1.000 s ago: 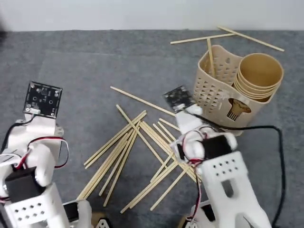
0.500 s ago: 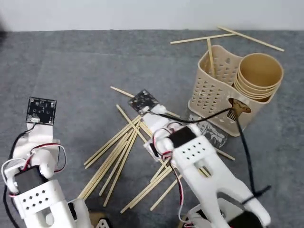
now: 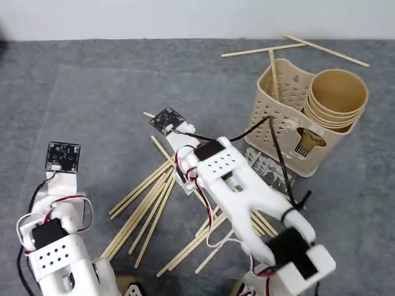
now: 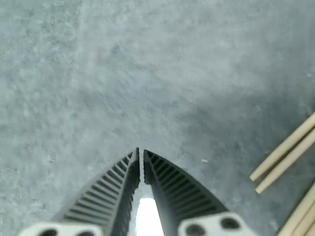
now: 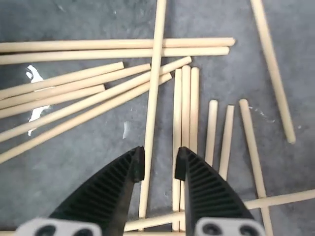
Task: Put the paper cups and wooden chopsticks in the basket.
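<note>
With jaws narrowly parted and empty, the right gripper (image 5: 158,164) hovers above the mat (image 5: 59,162), where one chopstick (image 5: 155,88) runs lengthwise under the gap, square to the closing direction.

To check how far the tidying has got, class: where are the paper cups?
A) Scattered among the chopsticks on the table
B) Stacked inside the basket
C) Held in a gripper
B: the high view shows the paper cups nested in one stack that stands inside the basket.
</note>
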